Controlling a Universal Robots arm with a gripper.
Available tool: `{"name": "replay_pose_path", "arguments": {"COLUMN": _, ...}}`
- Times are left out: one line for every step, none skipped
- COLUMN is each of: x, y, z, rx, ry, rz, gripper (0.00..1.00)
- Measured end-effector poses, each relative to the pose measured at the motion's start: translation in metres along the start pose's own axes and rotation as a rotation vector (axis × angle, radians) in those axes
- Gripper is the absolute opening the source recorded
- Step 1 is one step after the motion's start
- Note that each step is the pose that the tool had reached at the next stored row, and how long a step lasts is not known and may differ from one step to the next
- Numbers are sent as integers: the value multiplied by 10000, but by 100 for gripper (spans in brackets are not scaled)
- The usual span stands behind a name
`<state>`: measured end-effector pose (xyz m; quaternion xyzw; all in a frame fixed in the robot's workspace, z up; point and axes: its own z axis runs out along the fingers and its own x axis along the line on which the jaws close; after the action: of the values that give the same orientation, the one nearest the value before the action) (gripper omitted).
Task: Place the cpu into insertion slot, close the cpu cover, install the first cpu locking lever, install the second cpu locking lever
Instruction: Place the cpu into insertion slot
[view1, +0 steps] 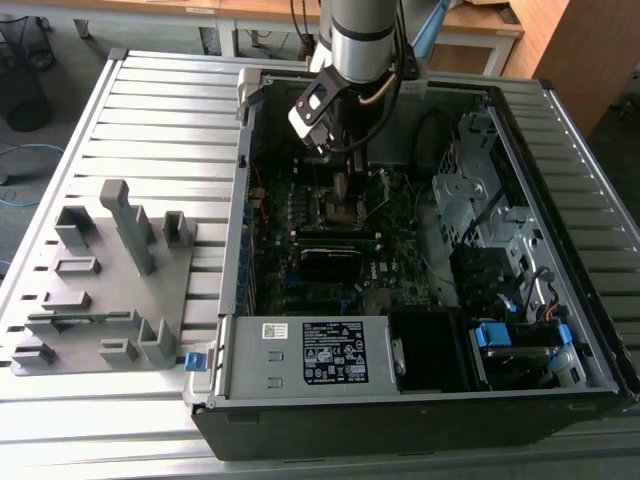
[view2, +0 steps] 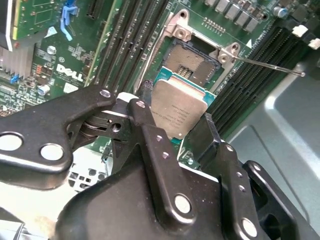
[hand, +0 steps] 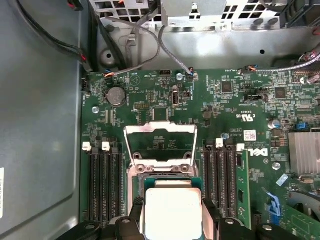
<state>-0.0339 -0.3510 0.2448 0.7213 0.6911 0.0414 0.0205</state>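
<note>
In the exterior view, you are watching the silver-and-black robot arm (view1: 358, 40) reaching down into the open black desktop computer case (view1: 232, 270), which is lying on the slatted grey metal tabletop (view1: 150, 110). The arm's end is hanging right above the square insertion slot (view1: 336, 205) on the green motherboard (view1: 400, 255).

In the second wrist view, you are seeing the black jaws clamping the cpu (view2: 176, 112), a small flat square chip with a dull silver-grey metal top, by two opposite edges. The chip is hovering just beside the insertion slot (view2: 192, 62) and looks tilted. The slot's contact field is lying bare, so you can take it that the chip is not yet seated. A thin silver wire locking lever (view2: 270, 66) is sticking out away from the slot, unhooked.

In the first wrist view, you are looking past the cpu (hand: 172, 212) to the cpu cover (hand: 160, 131), a thin silvery metal frame plate with a square window. It is standing raised on the side of the slot away from the chip.

By these views you are in the middle of the first step. Seating the chip, closing the cover and installing both levers are all waiting to be done.
</note>
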Motion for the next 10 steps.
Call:
{"name": "replay_pose_path", "arguments": {"x": 0, "y": -2, "z": -1, "rx": 0, "ry": 16, "rz": 16, "gripper": 54}}
{"name": "replay_pose_path", "arguments": {"x": 0, "y": -5, "z": 0, "rx": 0, "ry": 37, "rz": 33, "gripper": 54}}
{"name": "replay_pose_path", "arguments": {"x": 0, "y": -8, "z": 0, "rx": 0, "ry": 53, "rz": 47, "gripper": 54}}
{"name": "replay_pose_path", "arguments": {"x": 1, "y": -12, "z": 0, "rx": 1, "ry": 60, "rz": 62, "gripper": 54}}
{"name": "replay_pose_path", "arguments": {"x": 1, "y": -15, "z": 0, "rx": 6, "ry": 59, "rz": 79, "gripper": 54}}
{"name": "replay_pose_path", "arguments": {"x": 1, "y": -15, "z": -1, "rx": 9, "ry": 57, "rz": 97, "gripper": 54}}
{"name": "replay_pose_path", "arguments": {"x": 1, "y": -16, "z": -1, "rx": 11, "ry": 56, "rz": 101, "gripper": 54}}
{"name": "replay_pose_path", "arguments": {"x": 1, "y": -16, "z": -1, "rx": 12, "ry": 55, "rz": 102, "gripper": 54}}
{"name": "replay_pose_path", "arguments": {"x": 1, "y": -16, "z": -1, "rx": 13, "ry": 55, "rz": 102, "gripper": 54}}
{"name": "replay_pose_path", "arguments": {"x": 1, "y": -16, "z": -1, "rx": 13, "ry": 55, "rz": 102, "gripper": 54}}
